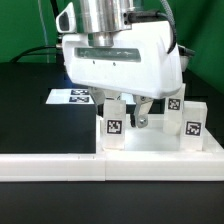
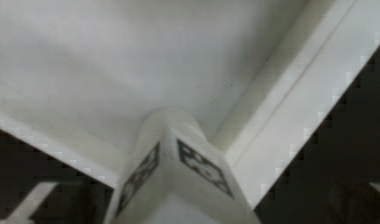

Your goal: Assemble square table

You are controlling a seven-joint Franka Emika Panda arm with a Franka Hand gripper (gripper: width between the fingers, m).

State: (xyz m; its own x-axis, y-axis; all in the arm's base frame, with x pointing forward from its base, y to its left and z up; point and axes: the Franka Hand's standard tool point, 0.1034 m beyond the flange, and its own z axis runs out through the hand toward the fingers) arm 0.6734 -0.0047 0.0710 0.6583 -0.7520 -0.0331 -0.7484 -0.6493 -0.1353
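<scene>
The white square table top (image 1: pixel 150 141) lies flat against the long white fence, with tagged white legs standing upright in its corner sockets. One leg (image 1: pixel 113 122) stands at the front on the exterior view's left, another (image 1: pixel 193 120) at the front right, and a third (image 1: pixel 177 101) behind. My gripper (image 1: pixel 134 113) hangs low over the top, between the legs. In the wrist view a tagged leg (image 2: pixel 176 168) rises between my spread fingers (image 2: pixel 34 205), with the top's flat face (image 2: pixel 134 60) and raised rim (image 2: pixel 297 85) beyond. The gripper (image 2: pixel 196 212) is open and holds nothing.
A long white bar-shaped fence (image 1: pixel 60 166) runs along the front of the black table, against the table top's near edge. The marker board (image 1: pixel 74 97) lies flat behind, on the exterior view's left. A green backdrop and cables stand at the back.
</scene>
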